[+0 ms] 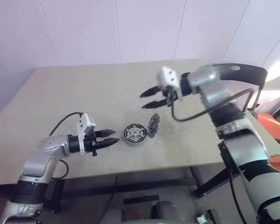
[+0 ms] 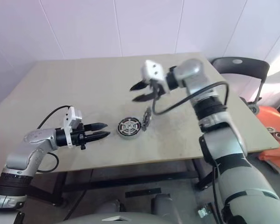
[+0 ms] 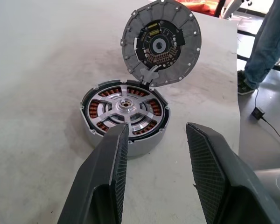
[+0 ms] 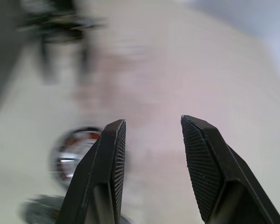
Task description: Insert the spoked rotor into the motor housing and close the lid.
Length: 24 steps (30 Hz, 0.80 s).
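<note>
The left gripper (image 1: 113, 136) hovers low over the table (image 1: 60, 88) near its front edge, fingers spread and pinching nothing. The motor housing (image 1: 134, 133) sits just past its fingertips, at about three o'clock from them in the head view, close but not touching. The spoked rotor (image 3: 125, 105) already lies down inside the housing, silver spokes level over the copper windings.

The lid (image 3: 160, 43) stands nearly upright on its edge, its lower rim resting against the far side of the housing, at about three o'clock from it in the head view. Its inner face, with the dark hub and small circuit parts, is turned toward the left gripper.

The right gripper (image 1: 155, 97) hangs well above the table, at roughly one o'clock from the housing, fingers spread and empty, well apart from the lid below.

As a judgement: all three parts look like rigid metal, fairly heavy for their size, with smooth, slippery rims. The lid looks poorly balanced and could tip either way at a nudge. Its bare ribbed rim near the top is the sensible place to pinch or push; the inner circuit face looks delicate and is better left alone. The housing may slide, so bracing its outer wall would help.
</note>
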Each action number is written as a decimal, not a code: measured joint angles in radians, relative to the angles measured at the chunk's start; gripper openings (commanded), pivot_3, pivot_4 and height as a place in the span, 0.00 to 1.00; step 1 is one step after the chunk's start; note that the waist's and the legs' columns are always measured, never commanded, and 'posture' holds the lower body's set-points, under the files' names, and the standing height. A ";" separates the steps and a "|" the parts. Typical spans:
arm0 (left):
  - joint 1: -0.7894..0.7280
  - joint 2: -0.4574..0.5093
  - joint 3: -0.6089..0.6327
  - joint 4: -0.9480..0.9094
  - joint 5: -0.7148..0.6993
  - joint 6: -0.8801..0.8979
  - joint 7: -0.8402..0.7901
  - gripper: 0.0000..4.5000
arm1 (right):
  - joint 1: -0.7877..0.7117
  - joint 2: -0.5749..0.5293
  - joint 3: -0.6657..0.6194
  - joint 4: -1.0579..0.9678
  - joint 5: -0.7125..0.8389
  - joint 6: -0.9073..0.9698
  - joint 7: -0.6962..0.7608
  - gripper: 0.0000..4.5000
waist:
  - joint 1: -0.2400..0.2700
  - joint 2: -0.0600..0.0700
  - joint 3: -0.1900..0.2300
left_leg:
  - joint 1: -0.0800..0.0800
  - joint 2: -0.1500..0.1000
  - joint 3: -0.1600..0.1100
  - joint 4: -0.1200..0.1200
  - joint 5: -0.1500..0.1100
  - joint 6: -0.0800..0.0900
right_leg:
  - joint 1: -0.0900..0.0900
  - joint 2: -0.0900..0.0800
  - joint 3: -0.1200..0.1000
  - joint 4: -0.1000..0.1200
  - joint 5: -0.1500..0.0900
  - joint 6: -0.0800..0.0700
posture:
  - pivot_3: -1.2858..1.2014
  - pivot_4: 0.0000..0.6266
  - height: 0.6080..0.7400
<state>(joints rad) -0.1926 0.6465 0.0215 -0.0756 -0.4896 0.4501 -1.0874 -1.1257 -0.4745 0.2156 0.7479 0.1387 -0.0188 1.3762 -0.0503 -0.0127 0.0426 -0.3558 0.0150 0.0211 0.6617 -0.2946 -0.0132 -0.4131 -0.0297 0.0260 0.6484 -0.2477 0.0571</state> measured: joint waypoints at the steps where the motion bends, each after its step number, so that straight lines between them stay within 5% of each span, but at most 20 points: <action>1: -0.001 0.005 0.001 0.004 -0.001 0.000 -0.003 0.47 | 0.006 -0.012 -0.026 0.019 -0.001 -0.008 -0.046 0.44 | 0.001 0.000 0.000 | 0.000 0.000 0.000 -0.001 0.000 0.000 | 0.000 0.000 0.000 0.000 0.000 -0.001 | 0.52 0.00 1.00; 5: -0.036 0.018 0.014 0.039 -0.004 0.002 -0.015 0.47 | 0.085 -0.044 -0.147 0.102 0.003 -0.038 -0.241 0.30 | 0.005 0.000 0.000 | 0.000 0.001 0.000 -0.001 0.000 0.000 | 0.000 0.002 0.000 0.001 -0.002 -0.003 | 0.52 0.00 1.00; 9: -0.078 0.056 0.035 0.038 -0.014 0.004 -0.044 0.47 | 0.210 -0.067 -0.197 0.121 0.006 -0.044 -0.286 0.01 | 0.005 0.000 0.000 | 0.000 0.000 0.002 -0.001 0.000 0.001 | 0.000 0.003 0.001 -0.001 0.000 0.000 | 0.52 0.00 1.00; 16: -0.037 0.092 0.035 0.002 -0.047 0.049 -0.088 0.47 | 0.445 -0.075 -0.196 0.082 0.044 0.177 -0.155 0.01 | 0.003 0.002 0.001 | 0.001 0.000 0.002 -0.001 -0.002 0.003 | 0.000 0.004 0.003 -0.001 -0.001 0.002 | 0.52 0.00 1.00; 24: -0.019 0.129 0.050 -0.010 -0.051 0.054 -0.093 0.47 | 0.480 -0.008 -0.174 -0.068 0.062 0.320 -0.125 0.01 | 0.005 0.002 0.001 | 0.003 0.001 0.001 0.001 -0.001 0.003 | 0.002 0.005 0.000 0.001 -0.001 0.002 | 0.52 0.00 1.00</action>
<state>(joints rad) -0.2112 0.7755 0.0714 -0.0858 -0.5410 0.5045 -1.1806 -0.6453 -0.4828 0.0417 0.6800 0.2008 0.3008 1.2509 -0.0453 -0.0109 0.0439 -0.3532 0.0156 0.0225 0.6626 -0.2961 -0.0099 -0.4109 -0.0244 0.0265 0.6491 -0.2485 0.0588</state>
